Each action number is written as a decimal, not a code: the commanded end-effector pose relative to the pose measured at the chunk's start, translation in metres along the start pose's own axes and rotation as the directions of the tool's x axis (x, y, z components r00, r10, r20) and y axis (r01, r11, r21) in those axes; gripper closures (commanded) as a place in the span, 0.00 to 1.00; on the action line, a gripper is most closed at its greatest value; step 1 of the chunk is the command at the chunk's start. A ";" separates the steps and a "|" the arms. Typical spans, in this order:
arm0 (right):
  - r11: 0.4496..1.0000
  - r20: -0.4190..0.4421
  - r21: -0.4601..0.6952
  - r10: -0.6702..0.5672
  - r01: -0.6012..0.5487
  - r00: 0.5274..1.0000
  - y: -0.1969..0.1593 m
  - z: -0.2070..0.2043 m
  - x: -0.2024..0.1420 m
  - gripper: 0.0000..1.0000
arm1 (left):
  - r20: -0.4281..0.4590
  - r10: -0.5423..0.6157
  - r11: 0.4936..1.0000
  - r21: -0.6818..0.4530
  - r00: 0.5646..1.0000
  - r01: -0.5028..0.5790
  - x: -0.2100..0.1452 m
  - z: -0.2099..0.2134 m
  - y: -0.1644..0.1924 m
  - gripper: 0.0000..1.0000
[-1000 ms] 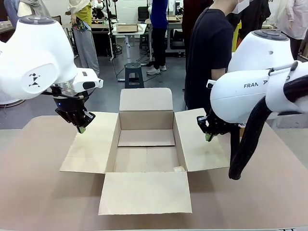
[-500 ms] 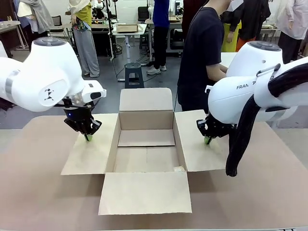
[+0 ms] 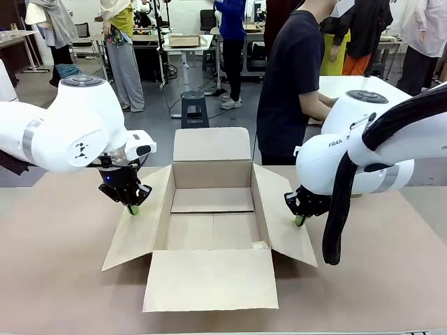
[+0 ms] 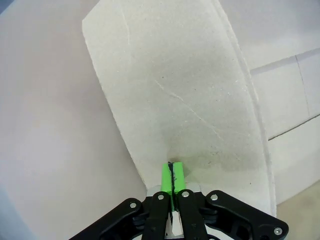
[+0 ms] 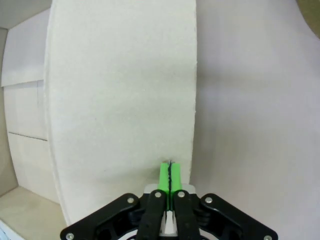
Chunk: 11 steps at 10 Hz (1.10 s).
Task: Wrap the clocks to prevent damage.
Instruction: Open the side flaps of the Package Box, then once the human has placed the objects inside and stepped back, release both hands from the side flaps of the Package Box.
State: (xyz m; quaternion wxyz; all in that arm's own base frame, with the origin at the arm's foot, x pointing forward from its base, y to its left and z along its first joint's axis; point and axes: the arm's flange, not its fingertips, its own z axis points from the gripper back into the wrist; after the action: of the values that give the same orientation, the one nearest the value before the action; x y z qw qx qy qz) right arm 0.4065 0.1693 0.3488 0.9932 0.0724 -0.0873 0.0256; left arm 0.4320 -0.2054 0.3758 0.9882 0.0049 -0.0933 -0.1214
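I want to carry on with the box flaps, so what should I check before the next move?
1. Left gripper shut, nothing between its pads: ok.
2. Its tips over the left flap, as the left wrist view shows: ok.
3. Right gripper shut, nothing between its pads, tips over the right flap: ok.
4. Box upright, near flap sticking out open above the table: ok.
5. Person at the far side, hands away from the box: ok.
6. Tips pressing the flaps or only near them: pressing.

A lab: far worktable [image 3: 190, 49], stool [image 3: 195, 98], standing people [image 3: 124, 59]
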 end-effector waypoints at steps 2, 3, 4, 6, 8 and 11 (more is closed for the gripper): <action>0.999 0.053 0.024 0.036 -0.037 0.998 -0.001 -0.004 0.000 0.99 | 0.015 0.049 0.999 -0.019 0.999 -0.049 -0.003 -0.011 -0.006 0.99; 0.996 0.084 0.027 0.084 -0.086 0.993 0.001 0.003 0.000 0.99 | 0.018 0.059 0.998 -0.025 0.998 -0.058 -0.003 -0.011 -0.007 0.99; 1.000 0.013 0.004 0.013 -0.013 1.000 0.001 -0.003 0.002 0.99 | -0.007 0.007 1.000 -0.003 1.000 -0.007 0.000 -0.005 -0.001 0.99; 1.000 0.013 0.004 0.013 -0.013 1.000 0.001 -0.003 0.002 0.99 | -0.007 0.007 1.000 -0.003 1.000 -0.007 0.000 -0.005 -0.001 0.99; 1.000 0.013 0.004 0.013 -0.013 1.000 0.001 -0.003 0.002 0.99 | -0.007 0.007 1.000 -0.003 1.000 -0.007 0.000 -0.005 -0.001 0.99; 1.000 0.013 0.004 0.013 -0.013 1.000 0.001 -0.003 0.002 0.99 | -0.007 0.007 1.000 -0.003 1.000 -0.007 0.000 -0.005 -0.001 0.99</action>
State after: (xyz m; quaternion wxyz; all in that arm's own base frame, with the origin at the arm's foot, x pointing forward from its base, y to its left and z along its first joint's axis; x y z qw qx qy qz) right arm 0.4095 0.1701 0.3483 0.9915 0.0751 -0.0993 0.0379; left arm 0.4331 -0.2065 0.3704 0.9892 0.0015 -0.0897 -0.1157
